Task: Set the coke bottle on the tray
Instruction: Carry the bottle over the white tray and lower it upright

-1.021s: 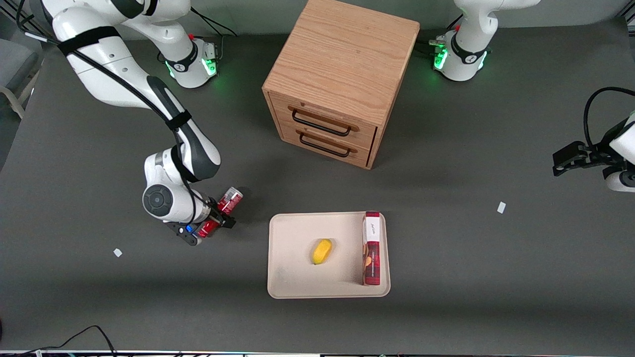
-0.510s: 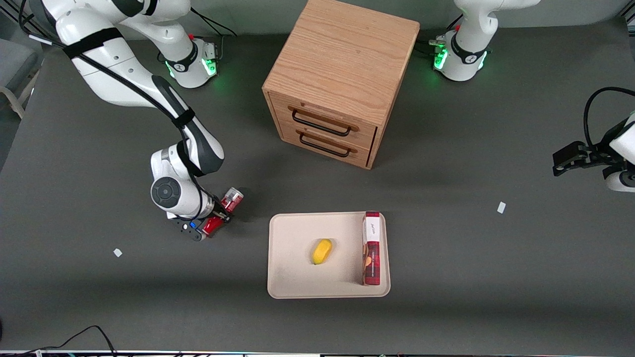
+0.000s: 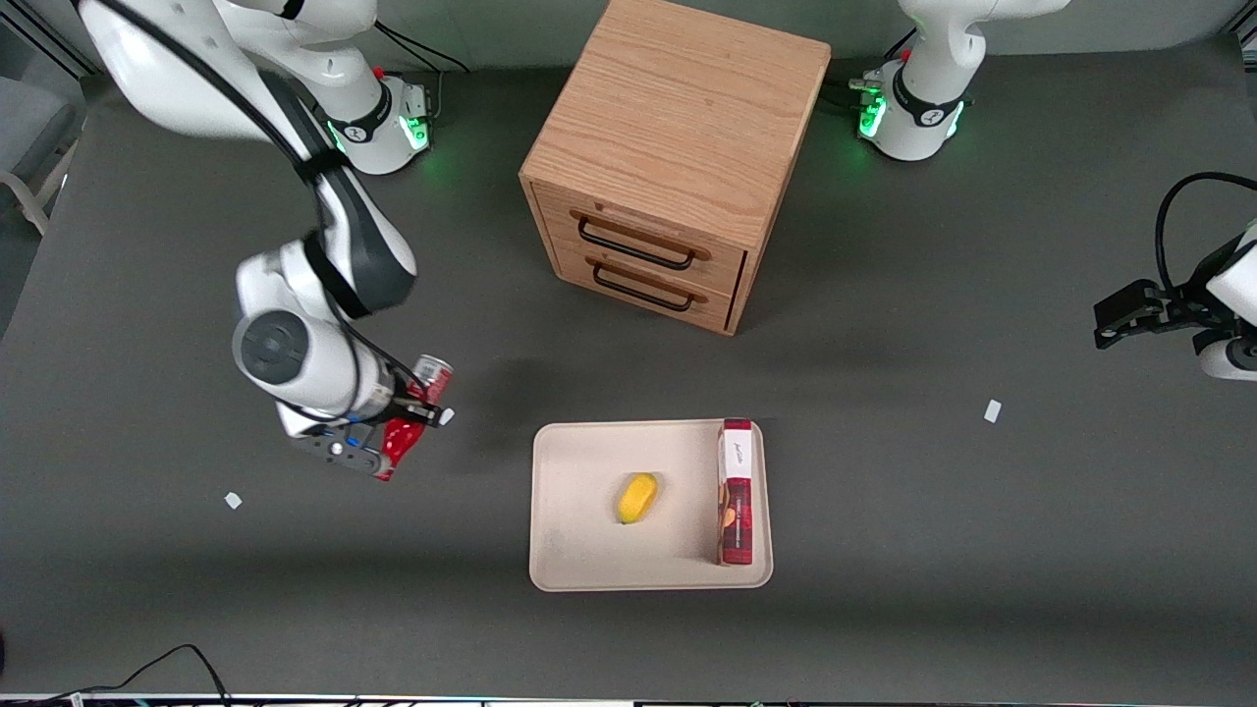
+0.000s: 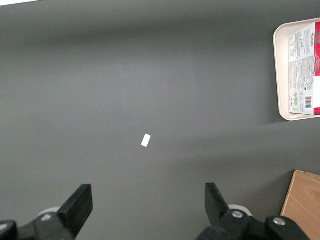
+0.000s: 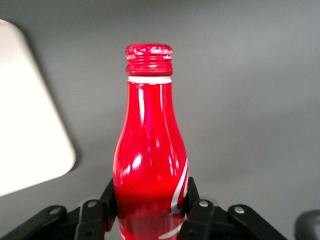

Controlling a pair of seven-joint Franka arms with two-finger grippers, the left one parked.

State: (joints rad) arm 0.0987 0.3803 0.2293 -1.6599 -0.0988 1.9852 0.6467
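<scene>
My right gripper [image 3: 408,417] is shut on the coke bottle [image 3: 410,412], a slim red bottle with white lettering, and holds it lifted above the table, toward the working arm's end from the tray. In the right wrist view the bottle [image 5: 150,160] stands between the black fingers [image 5: 107,200], red cap pointing away from the wrist. The cream-beige tray [image 3: 579,550] lies on the table in front of the cabinet; a rounded corner of it shows in the right wrist view [image 5: 30,125].
A yellow fruit [image 3: 637,497] and a red-and-white box [image 3: 736,491] are on the tray. A wooden drawer cabinet [image 3: 668,157] stands farther from the front camera. Small white scraps [image 3: 233,500] [image 3: 993,410] lie on the dark table.
The right gripper has lifted the bottle off the table and risen toward the camera, shifting slightly toward the working arm's end. The tray and its contents have not moved.
</scene>
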